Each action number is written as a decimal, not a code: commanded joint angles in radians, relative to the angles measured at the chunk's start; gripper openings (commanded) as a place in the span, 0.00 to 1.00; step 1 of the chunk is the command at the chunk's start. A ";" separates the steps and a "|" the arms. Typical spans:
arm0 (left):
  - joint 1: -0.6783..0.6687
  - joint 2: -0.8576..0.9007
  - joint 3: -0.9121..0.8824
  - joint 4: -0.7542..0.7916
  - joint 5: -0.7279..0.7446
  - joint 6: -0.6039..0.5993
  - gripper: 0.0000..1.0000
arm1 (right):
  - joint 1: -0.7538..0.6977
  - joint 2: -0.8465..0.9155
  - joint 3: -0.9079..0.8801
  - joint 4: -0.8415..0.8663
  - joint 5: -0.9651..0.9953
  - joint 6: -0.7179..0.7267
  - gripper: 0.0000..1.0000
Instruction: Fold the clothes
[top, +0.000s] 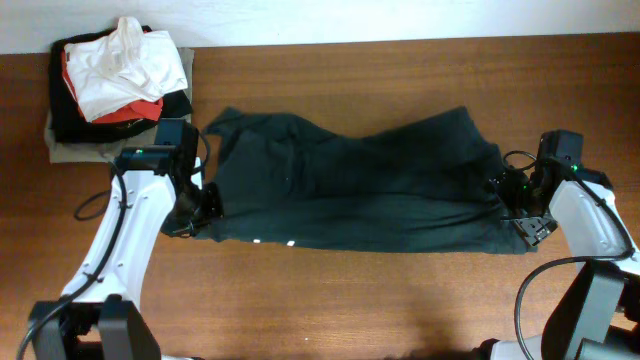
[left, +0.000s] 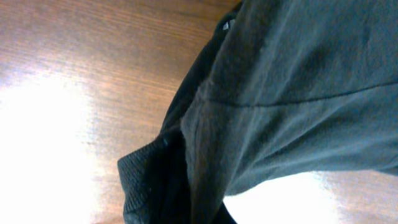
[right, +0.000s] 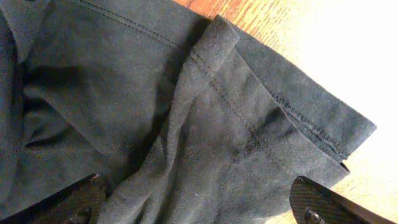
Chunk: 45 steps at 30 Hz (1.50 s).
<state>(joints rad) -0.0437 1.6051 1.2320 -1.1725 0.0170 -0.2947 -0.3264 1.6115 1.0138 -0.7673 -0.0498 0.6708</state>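
One black T-shirt (top: 350, 190), spread crumpled and wide across centre of frame on wood counter (top: 330, 300), between two tools. Left tool (top: 205, 203) at T-shirt's left edge, clamped shut on the cloth there. Right tool (top: 516, 207) at T-shirt's right end, jaws spread wide over a folded sleeve hem, gripping nothing. Bare counter below and above T-shirt; counter's far edge along top of frame. One pile (top: 115, 85) of other garments at upper left, near T-shirt's upper left corner: white on top, then red, black, khaki-grey.
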 joint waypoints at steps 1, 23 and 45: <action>0.001 -0.037 -0.005 -0.019 -0.025 -0.020 0.01 | 0.005 0.006 0.015 -0.003 0.020 -0.040 0.99; 0.004 -0.037 -0.005 -0.042 -0.112 -0.079 0.01 | 0.005 0.162 0.043 -0.015 0.059 -0.196 0.86; 0.004 -0.037 -0.005 -0.116 -0.112 -0.098 0.01 | -0.121 0.137 0.146 -0.231 0.062 -0.223 0.04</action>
<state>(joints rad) -0.0433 1.5902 1.2312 -1.2621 -0.0719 -0.3721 -0.4286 1.7721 1.1023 -0.9661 -0.0013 0.4927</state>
